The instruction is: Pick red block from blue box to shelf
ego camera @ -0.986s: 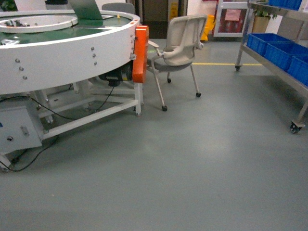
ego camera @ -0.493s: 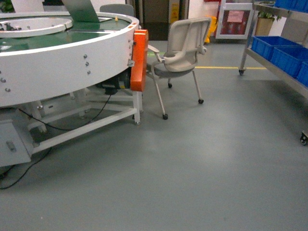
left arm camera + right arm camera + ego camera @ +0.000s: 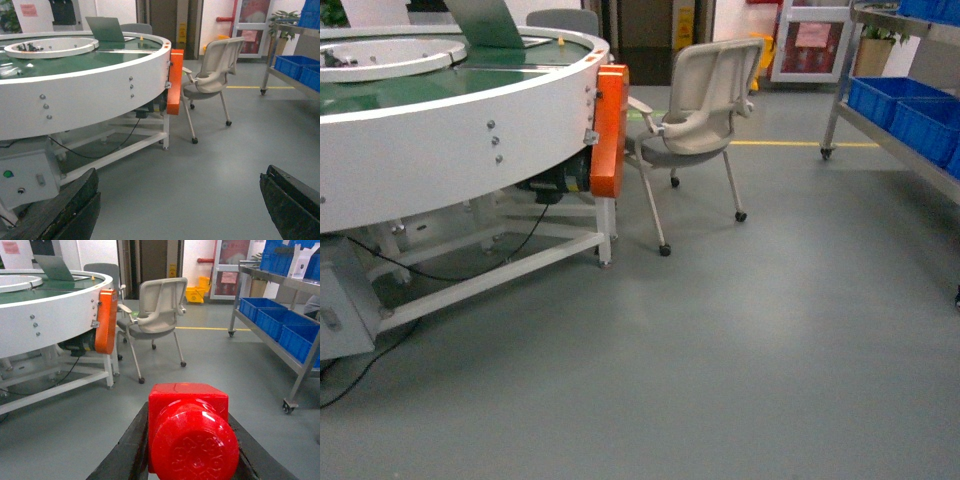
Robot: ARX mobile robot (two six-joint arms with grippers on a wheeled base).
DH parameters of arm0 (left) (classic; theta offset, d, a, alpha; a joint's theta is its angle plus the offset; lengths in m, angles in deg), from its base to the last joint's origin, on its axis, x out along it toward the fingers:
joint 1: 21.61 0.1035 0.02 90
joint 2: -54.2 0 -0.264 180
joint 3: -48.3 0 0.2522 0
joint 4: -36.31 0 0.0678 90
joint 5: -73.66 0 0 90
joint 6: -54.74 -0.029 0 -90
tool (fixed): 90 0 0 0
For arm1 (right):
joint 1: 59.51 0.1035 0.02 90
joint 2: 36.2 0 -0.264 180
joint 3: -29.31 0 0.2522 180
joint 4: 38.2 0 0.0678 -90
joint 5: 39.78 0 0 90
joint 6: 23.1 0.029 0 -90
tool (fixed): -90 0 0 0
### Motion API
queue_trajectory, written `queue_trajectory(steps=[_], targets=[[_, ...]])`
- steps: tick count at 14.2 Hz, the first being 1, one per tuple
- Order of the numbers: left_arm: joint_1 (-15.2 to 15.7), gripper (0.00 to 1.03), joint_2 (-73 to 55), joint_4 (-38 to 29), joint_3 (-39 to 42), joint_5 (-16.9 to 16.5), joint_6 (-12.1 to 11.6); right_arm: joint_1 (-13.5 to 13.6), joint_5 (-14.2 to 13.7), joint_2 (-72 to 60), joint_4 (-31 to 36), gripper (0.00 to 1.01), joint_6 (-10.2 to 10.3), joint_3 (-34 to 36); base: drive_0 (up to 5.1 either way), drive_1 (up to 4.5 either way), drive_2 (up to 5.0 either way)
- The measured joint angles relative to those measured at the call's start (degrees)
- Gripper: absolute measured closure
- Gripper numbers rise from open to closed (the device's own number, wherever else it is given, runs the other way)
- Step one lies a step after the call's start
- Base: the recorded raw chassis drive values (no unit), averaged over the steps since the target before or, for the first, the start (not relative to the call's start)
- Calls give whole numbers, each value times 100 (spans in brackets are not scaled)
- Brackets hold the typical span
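Red plastic fills the foreground of the right wrist view: we find the red block (image 3: 188, 427) clamped between the two dark fingers of the right gripper (image 3: 190, 450), stud end facing the camera, so that claw is closed only to the block's width. We see the left gripper (image 3: 180, 205) spread wide, its two black fingers (image 3: 65, 210) at opposite lower corners of the left wrist view with bare grey floor between them and nothing held.

We note the shelf (image 3: 280, 337), a stainless-steel rack on castors, standing at the right with dark blue crates (image 3: 272, 317) on its lower tier; in the head view only its left end (image 3: 845, 95) shows. We can find blue boxes in every view.

To the left stands a round white conveyor table (image 3: 450, 130) with a green top and an orange guard (image 3: 610, 130). A grey office chair (image 3: 705, 115) sits just beside the guard.
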Motion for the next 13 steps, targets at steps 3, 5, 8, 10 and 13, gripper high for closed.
queue_trajectory(steps=[3, 5, 8, 10, 13], targets=[[0, 5, 0, -4, 0, 0, 0, 0, 0, 0, 7, 72, 0, 0, -13, 412, -439], [0, 5, 0, 0, 0, -2, 0, 0, 0, 0, 11, 72, 0, 0, -5, 424, -433], [0, 5, 0, 7, 0, -7, 0, 0, 0, 0, 0, 72, 0, 0, -5, 427, -436], [0, 5, 0, 2, 0, 0, 0, 0, 0, 0, -2, 72, 0, 0, 3, 436, -431], [0, 5, 0, 17, 0, -2, 0, 0, 0, 0, 7, 72, 0, 0, 13, 446, -420]])
